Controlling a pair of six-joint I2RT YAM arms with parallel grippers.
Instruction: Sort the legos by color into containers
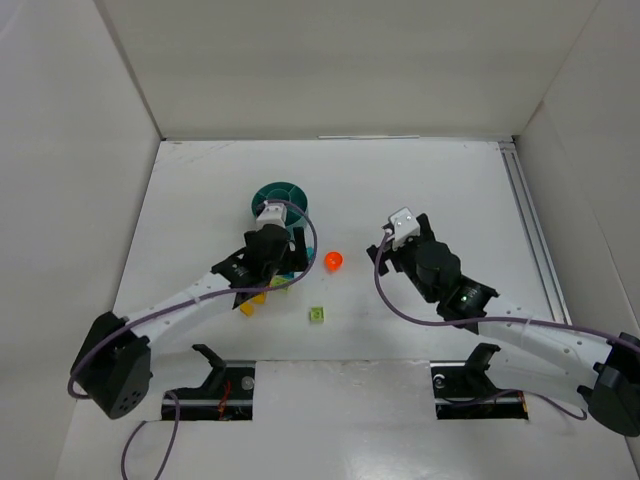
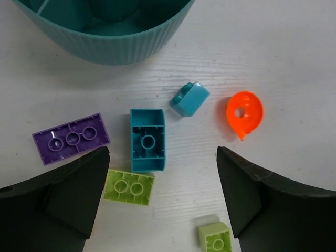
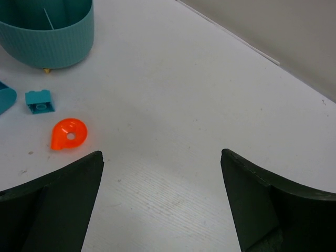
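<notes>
The teal dish (image 1: 278, 192) stands at the back left; its ribbed wall shows in the left wrist view (image 2: 105, 42) and the right wrist view (image 3: 52, 37). My left gripper (image 1: 275, 275) (image 2: 163, 157) is open and empty above loose legos: a purple brick (image 2: 71, 138), a teal brick (image 2: 147, 139), a small teal brick (image 2: 189, 98), a lime brick (image 2: 128, 186), a small lime brick (image 2: 215, 237) and the rounded orange-red piece (image 2: 244, 112). My right gripper (image 1: 385, 255) (image 3: 161, 155) is open and empty over bare table, right of the orange-red piece (image 3: 70, 133).
A yellow brick (image 1: 248, 305) lies by the left arm. The small lime brick (image 1: 317, 314) sits alone toward the front. White walls close in the table on the left, back and right, with a rail (image 1: 528, 230) along the right side.
</notes>
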